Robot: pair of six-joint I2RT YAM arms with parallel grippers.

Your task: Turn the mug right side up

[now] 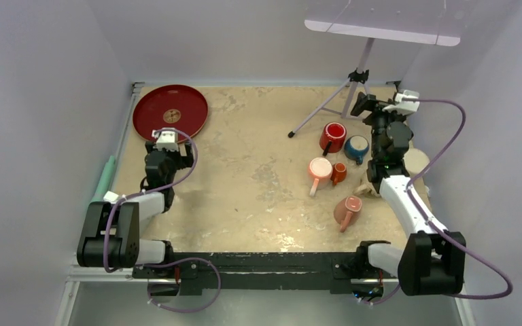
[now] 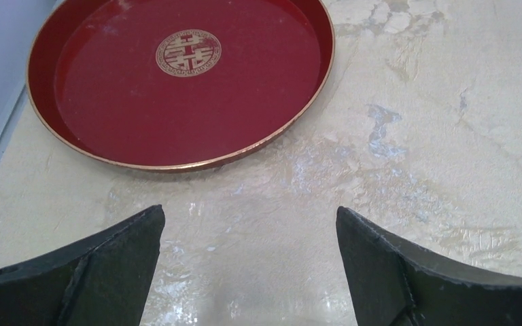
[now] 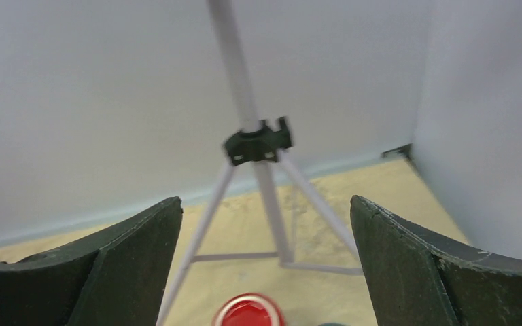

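Mug: dusty-pink ceramic mug (image 1: 347,211), apparently base-up, axis vertical.
R gripper (image 3: 265,207): jaws wide, empty; mug lies behind it, toward the near edge.
L gripper (image 2: 250,216): wide, empty, well apart.
Pick: you use R, nearer.

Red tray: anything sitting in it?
Only its gold centre emblem shows in the red tray; no objects. The tabletop beneath it is covered.

Mostly reds on this one
Red tray (image 2: 177,115) with gold emblem (image 2: 187,52); red mug (image 1: 332,136), blue mug (image 1: 357,147), pinkish mug (image 1: 347,211), terracotta maybe.
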